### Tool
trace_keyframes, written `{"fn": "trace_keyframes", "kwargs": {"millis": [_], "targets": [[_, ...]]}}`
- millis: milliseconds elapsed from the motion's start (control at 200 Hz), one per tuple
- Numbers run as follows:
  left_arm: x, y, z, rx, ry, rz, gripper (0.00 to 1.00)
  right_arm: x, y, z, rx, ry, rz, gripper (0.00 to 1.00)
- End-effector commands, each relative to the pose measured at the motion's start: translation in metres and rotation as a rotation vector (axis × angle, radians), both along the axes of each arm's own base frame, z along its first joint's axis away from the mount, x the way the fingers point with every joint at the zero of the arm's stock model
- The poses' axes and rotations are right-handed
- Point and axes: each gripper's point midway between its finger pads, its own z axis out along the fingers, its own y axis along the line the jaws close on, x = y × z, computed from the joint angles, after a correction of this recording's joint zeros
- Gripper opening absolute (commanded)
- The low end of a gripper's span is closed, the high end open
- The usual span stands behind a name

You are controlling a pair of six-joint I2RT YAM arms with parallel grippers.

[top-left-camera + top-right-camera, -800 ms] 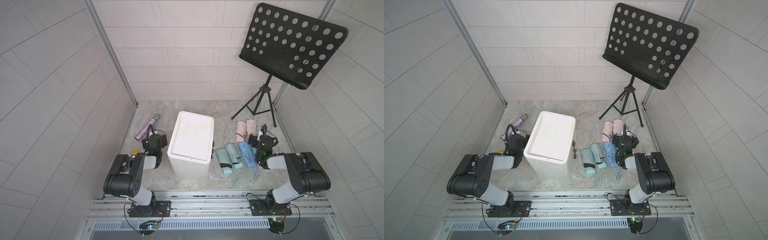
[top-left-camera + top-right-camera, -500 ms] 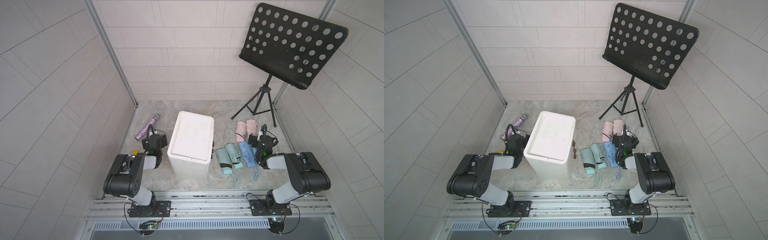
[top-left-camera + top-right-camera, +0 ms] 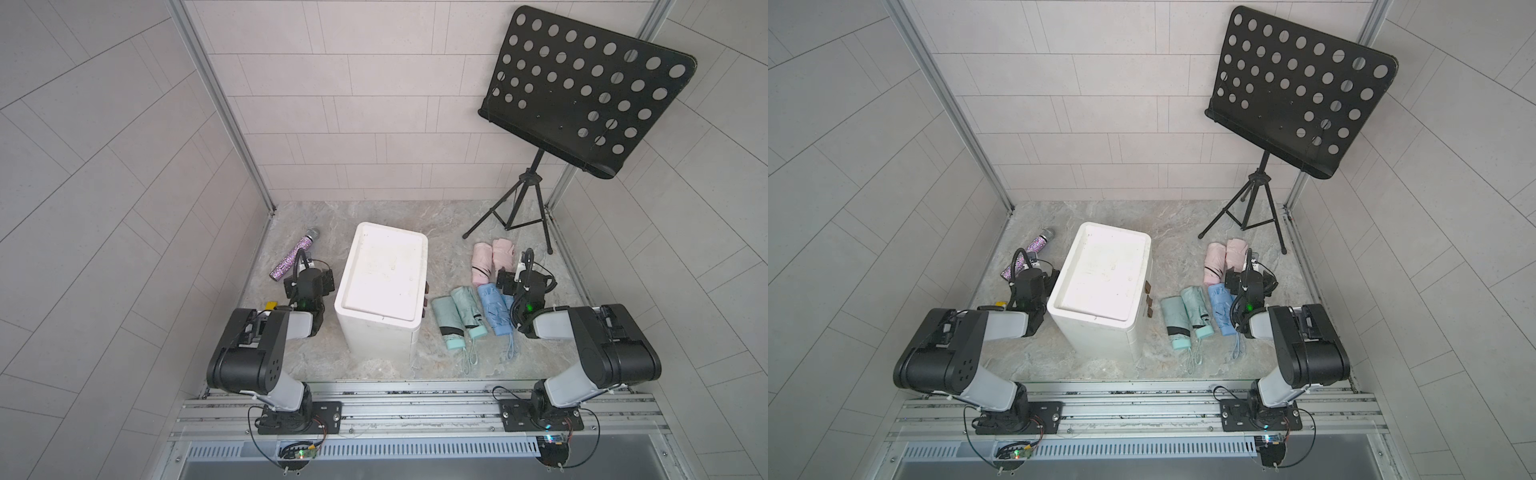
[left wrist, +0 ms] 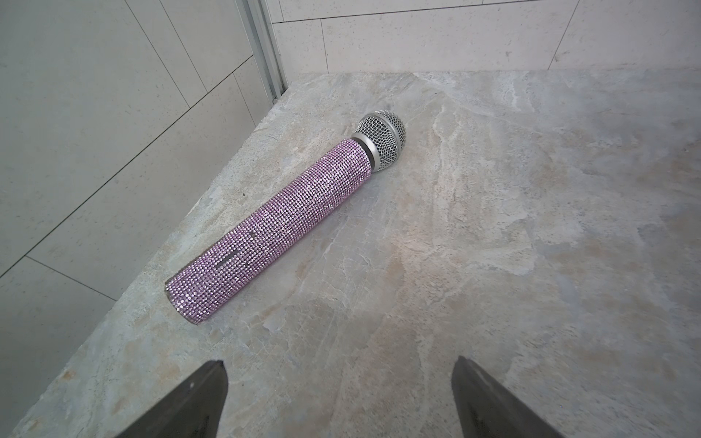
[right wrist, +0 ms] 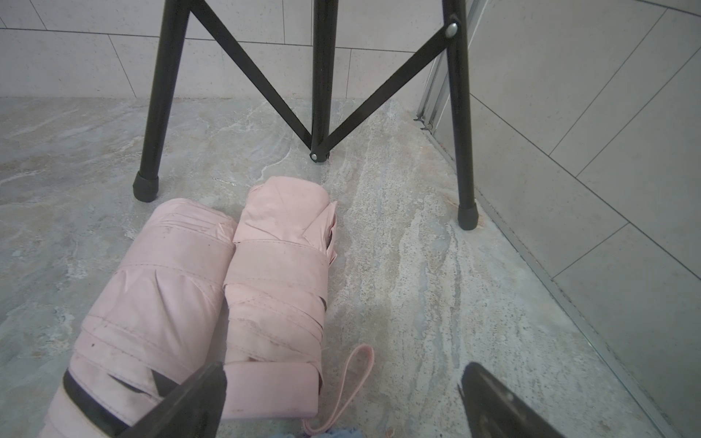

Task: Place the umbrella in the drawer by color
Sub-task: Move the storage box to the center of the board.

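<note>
The left gripper [image 4: 337, 362] has its jaws wide apart and empty, low over the table near a purple microphone [image 4: 280, 223]. The right gripper [image 5: 343, 366], also spread and empty, sits just beside two pink umbrellas [image 5: 277, 288] that lie touching side by side. Two green umbrellas [image 3: 457, 316] and a blue umbrella [image 3: 492, 309] lie between them and the white drawer unit [image 3: 382, 278], all outside it.

what sits out of sight
the white plastic drawer cabinet [image 3: 380, 274] shows its fronts only edge-on; the right arm [image 3: 552, 326] covers part of the light blue folded umbrella [image 3: 492, 311].
</note>
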Motion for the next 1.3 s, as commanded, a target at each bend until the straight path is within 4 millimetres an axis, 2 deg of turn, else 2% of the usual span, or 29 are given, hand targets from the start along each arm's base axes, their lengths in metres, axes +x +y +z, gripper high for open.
{"fn": "trace_keyframes", "kwargs": {"millis": [0, 385, 460, 525, 675, 896, 926, 996, 1131, 1196, 1201, 1246, 1296], "targets": [[0.004, 0.001, 0.01, 0.001, -0.031, 0.014, 1.0, -0.001, -0.001, 0.002, -0.014, -0.003, -0.006, 1.0], [0.004, 0.003, 0.013, 0.0, -0.044, 0.023, 1.0, -0.001, -0.003, 0.005, -0.021, -0.009, -0.023, 1.0], [0.007, 0.007, 0.027, 0.0, -0.053, 0.043, 1.0, -0.005, -0.008, 0.009, -0.02, 0.001, -0.062, 1.0], [0.005, 0.006, 0.039, -0.015, 0.018, 0.022, 1.0, -0.004, -0.008, 0.01, -0.024, -0.019, -0.061, 1.0], [-0.004, 0.015, 0.082, 0.012, -0.057, 0.021, 1.0, -0.004, -0.007, 0.01, -0.027, -0.012, -0.059, 1.0], [-0.009, 0.046, 0.1, 0.002, -0.008, 0.1, 1.0, -0.003, -0.006, 0.013, -0.027, -0.014, -0.053, 1.0], [-0.01, 0.049, 0.103, 0.005, -0.009, 0.11, 1.0, -0.001, -0.008, 0.023, -0.04, -0.032, -0.069, 1.0], [-0.012, 0.056, 0.109, 0.02, -0.001, 0.13, 1.0, -0.001, -0.013, 0.035, -0.042, 0.064, -0.103, 1.0], [-0.012, 0.067, 0.123, -0.008, 0.029, 0.126, 1.0, 0.001, -0.004, 0.07, -0.071, 0.03, -0.069, 1.0], [-0.008, 0.067, 0.134, -0.044, 0.045, 0.09, 1.0, -0.004, -0.001, 0.084, -0.002, 0.025, -0.078, 1.0], [-0.008, 0.067, 0.135, -0.046, 0.046, 0.087, 1.0, -0.002, -0.001, 0.09, 0.005, 0.014, -0.078, 1.0], [-0.005, 0.067, 0.146, -0.072, 0.061, 0.054, 1.0, -0.003, 0.007, 0.106, 0.073, 0.011, -0.054, 1.0], [-0.001, 0.063, 0.157, -0.106, 0.087, 0.004, 1.0, -0.004, 0.018, 0.114, 0.195, 0.022, -0.032, 1.0]]}}
